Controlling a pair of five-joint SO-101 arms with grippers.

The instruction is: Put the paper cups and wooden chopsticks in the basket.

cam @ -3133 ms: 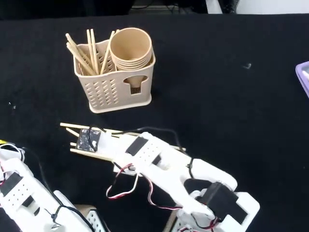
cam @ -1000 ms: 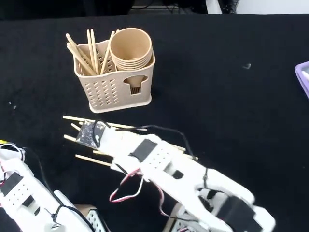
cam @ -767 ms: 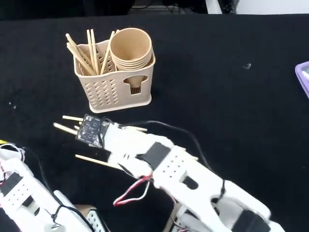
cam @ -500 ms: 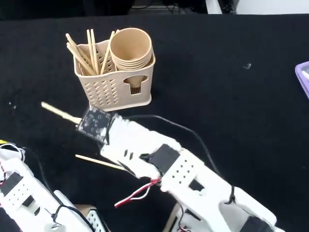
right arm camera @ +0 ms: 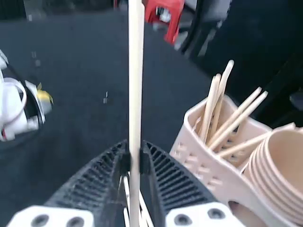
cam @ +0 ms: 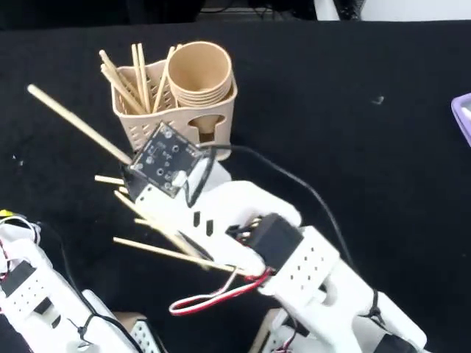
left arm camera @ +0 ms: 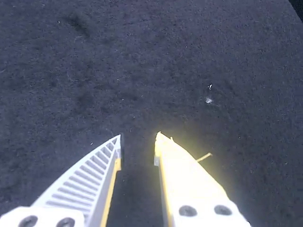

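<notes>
- Your right gripper [right arm camera: 134, 160] is clamped tight on one wooden chopstick [right arm camera: 136, 71], with both jaws pressing on the stick from either side.
- From the high view, that held chopstick [cam: 77, 123] sticks out of the right arm's wrist end and points away to the far left. Its free end is out past the left side of the basket [cam: 221, 121], so it's not inside the basket.
- The right arm's wrist end sits just in front of the basket and covers part of the front wall.
- The paper cups [cam: 200, 70] are stacked together in the basket's right compartment. You can see the same stack in the right wrist view [right arm camera: 279, 161].
- A bunch of chopsticks [cam: 132, 77] stands leaning in the left compartment, fanned out at different angles. They show in the right wrist view too [right arm camera: 227, 113].
- There are loose chopsticks on the black table [cam: 353, 147]. One long one [cam: 158, 250] lies flat and runs under the right arm. A short stub [cam: 109, 179] pokes out near the wrist, and the rest of it is hidden by the arm.
- Your left gripper [left arm camera: 138, 137] has its fingers a little apart with nothing between them, just above bare black cloth.
- The left arm [cam: 29, 294] is parked at the near left corner, well apart from the basket.
- There's a purple thing [cam: 464, 118] at the far right edge. I can't tell what it is.
</notes>
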